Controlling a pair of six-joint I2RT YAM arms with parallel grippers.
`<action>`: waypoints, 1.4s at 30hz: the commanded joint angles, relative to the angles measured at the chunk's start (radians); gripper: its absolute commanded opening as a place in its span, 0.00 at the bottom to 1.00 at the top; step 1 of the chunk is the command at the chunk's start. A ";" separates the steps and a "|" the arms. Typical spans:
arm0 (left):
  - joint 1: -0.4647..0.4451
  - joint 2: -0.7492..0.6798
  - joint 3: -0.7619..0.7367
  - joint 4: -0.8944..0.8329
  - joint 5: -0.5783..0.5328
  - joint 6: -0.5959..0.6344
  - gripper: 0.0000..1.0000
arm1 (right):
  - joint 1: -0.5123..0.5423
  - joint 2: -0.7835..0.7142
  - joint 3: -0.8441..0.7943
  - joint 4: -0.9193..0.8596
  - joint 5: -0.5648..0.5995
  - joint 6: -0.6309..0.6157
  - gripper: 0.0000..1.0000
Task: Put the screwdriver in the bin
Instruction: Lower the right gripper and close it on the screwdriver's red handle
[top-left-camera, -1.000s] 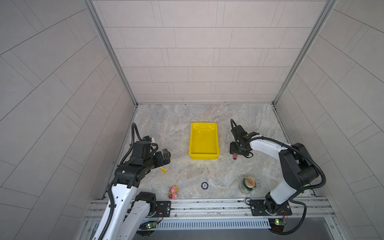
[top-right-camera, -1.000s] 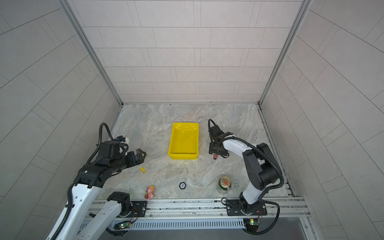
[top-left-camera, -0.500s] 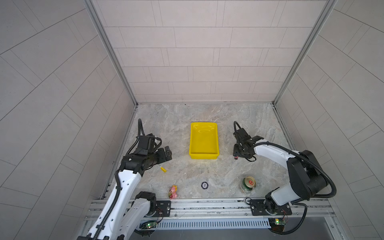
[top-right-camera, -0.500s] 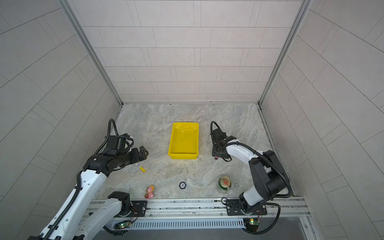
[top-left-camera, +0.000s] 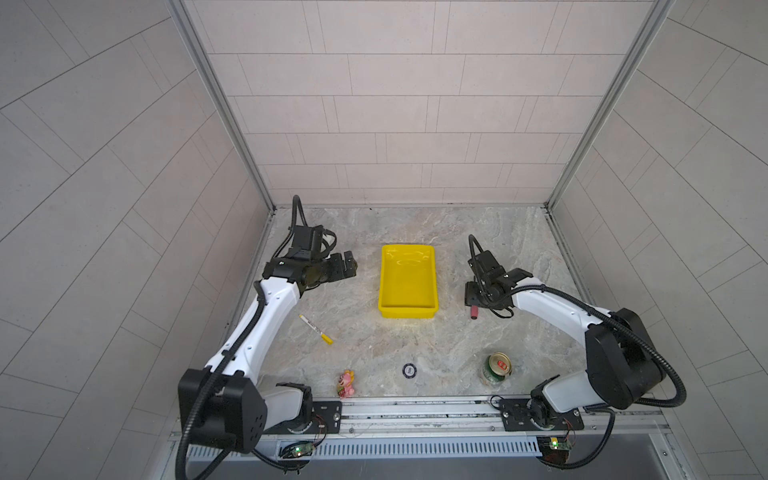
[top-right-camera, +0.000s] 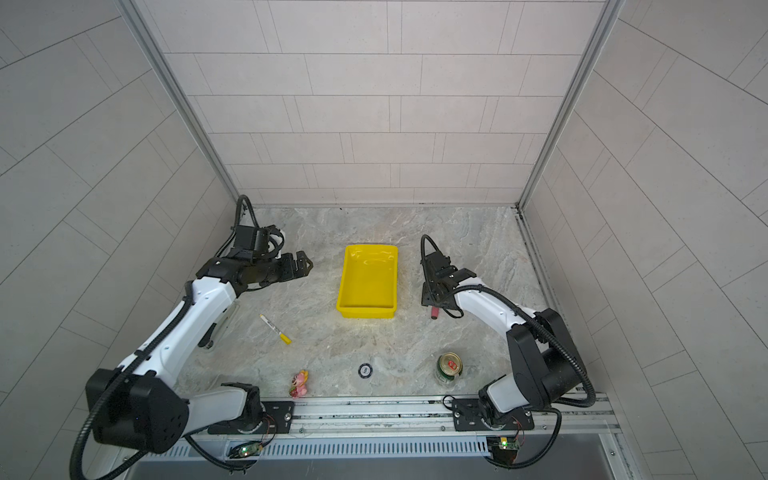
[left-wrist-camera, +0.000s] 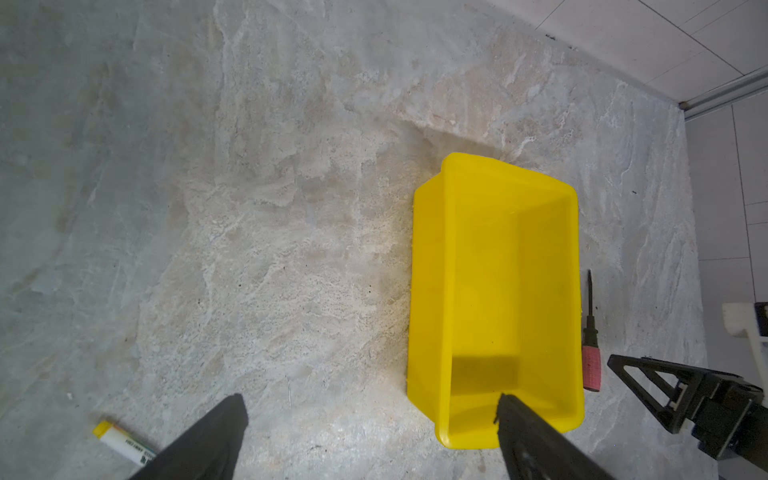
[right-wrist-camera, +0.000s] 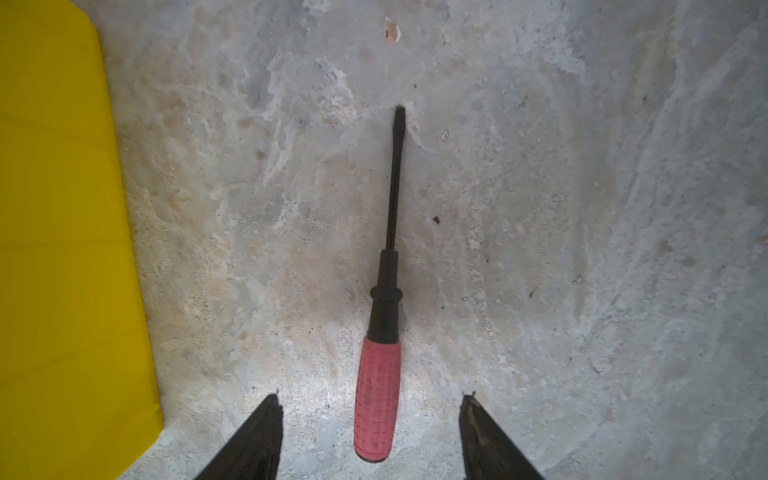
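Marble worktop (top-left-camera: 415, 340). Right hand (right-wrist-camera: 372, 395) stays over the screwdriver (right-wrist-camera: 384, 299), jaws apart either side of its handle. Left hand (left-wrist-camera: 370, 397), jaws apart too, has swung toward the bin (top-left-camera: 407, 309). Grasp pending.

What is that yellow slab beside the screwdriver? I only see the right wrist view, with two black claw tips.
Observer: It is one long side of a shallow yellow bin, rectangular and empty in both top views.
Operator: Is the other arm doing anything?
Observer: The left claw hovers open, holding nothing, on the side of the bin away from the screwdriver.
Operator: Anything else lying about?
Observer: Below the bin in both top views are a white marker pen with a yellow cap, a pink toy figure, a small round black disc and an upright can.
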 joint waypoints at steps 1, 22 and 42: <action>-0.002 0.037 0.031 0.024 0.003 0.047 1.00 | 0.008 0.009 0.039 -0.033 0.018 -0.029 0.66; -0.001 0.214 0.140 -0.008 0.059 0.038 1.00 | 0.007 0.088 0.017 -0.045 0.013 0.012 0.47; -0.001 0.186 0.122 0.005 0.037 0.061 1.00 | 0.005 0.155 -0.031 0.040 -0.005 0.021 0.36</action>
